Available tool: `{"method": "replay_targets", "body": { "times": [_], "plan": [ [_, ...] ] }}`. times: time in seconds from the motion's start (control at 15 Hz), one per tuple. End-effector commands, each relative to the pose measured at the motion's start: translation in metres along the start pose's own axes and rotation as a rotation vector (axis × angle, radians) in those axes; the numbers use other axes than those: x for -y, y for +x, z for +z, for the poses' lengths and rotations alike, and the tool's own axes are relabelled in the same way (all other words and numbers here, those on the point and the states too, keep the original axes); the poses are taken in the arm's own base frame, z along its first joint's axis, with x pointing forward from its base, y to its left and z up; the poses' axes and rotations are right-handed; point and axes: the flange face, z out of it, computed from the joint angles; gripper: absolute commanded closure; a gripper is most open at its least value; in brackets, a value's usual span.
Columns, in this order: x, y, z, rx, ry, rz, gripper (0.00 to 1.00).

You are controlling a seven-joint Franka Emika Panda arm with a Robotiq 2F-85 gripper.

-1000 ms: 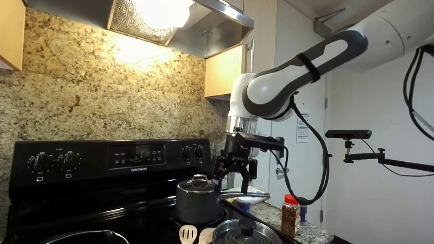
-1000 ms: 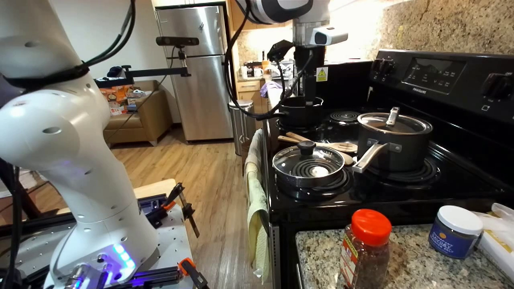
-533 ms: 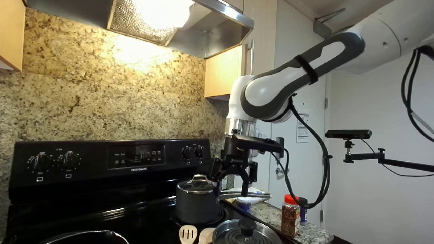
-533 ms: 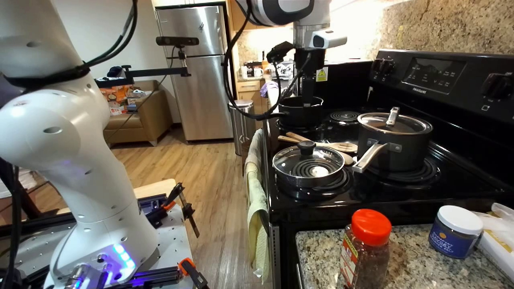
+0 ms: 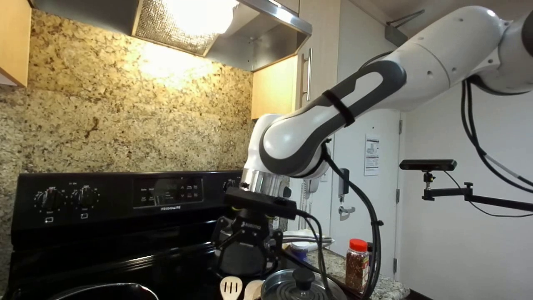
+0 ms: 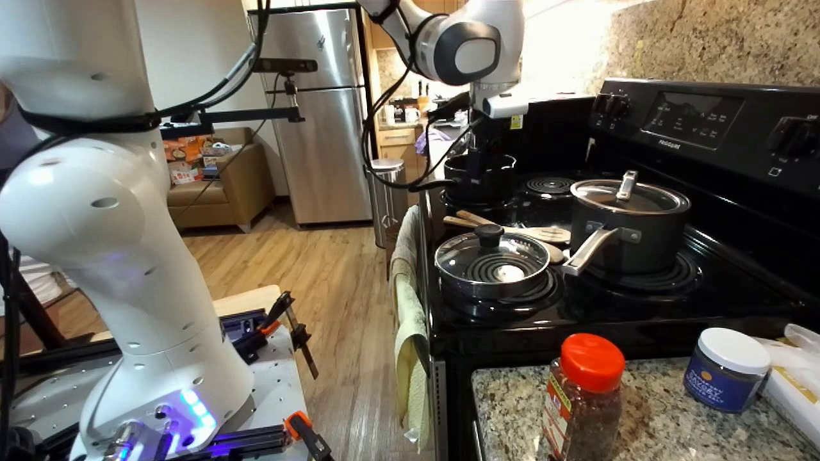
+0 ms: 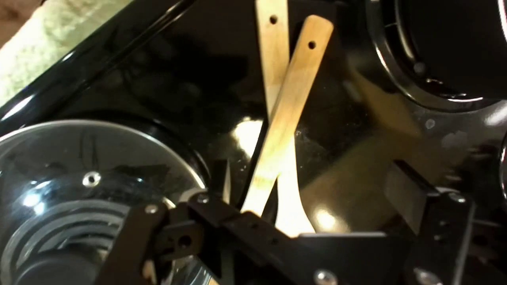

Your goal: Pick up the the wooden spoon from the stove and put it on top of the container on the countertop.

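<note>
The wooden spoon point(image 7: 291, 103) is pale and honey-toned, its flat handle pierced by a round hole near the end, its head plain and rounded. It lies on the glossy black stove point(image 6: 628, 307), crossing over the handle of a slotted wooden turner point(image 7: 273, 55). Beside them a glass lid point(image 6: 493, 259) sits over a burner point(image 6: 544, 291), coil rings showing through it. The dark grey pot point(image 6: 653, 246) is lidded — its contents cannot be made out. On the worktop point(image 6: 653, 422) a red-capped jar point(image 6: 586, 406) holds reddish flakes; what fills the nearby blue-labelled jar point(image 6: 724, 378) is unclear.

In the wrist view the spoon's long axis slants from upper right to lower left, handle end up, the lower part hidden behind the hand point(image 7: 311, 186). In an exterior view the handle points to the stove's front edge, the head towards the pot. The hand is released — fingers spread wide, with both utensils showing between them in the wrist view.
</note>
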Motion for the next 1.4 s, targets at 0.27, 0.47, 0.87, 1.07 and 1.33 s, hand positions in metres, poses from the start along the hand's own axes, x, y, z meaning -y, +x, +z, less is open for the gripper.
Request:
{"method": "replay_targets", "body": {
  "times": [0.27,0.47,0.87,1.07,1.33],
  "plan": [
    [0.041,-0.003,0.067,-0.018,0.042,0.395,0.0],
    [0.045,-0.012,0.081,-0.029,0.03,0.504,0.0],
    [0.032,-0.043,0.093,-0.039,-0.022,0.581,0.0],
    [0.022,-0.056,0.097,-0.06,-0.054,0.588,0.0],
    [0.012,-0.056,0.099,-0.084,-0.083,0.574,0.0]
  ]
}}
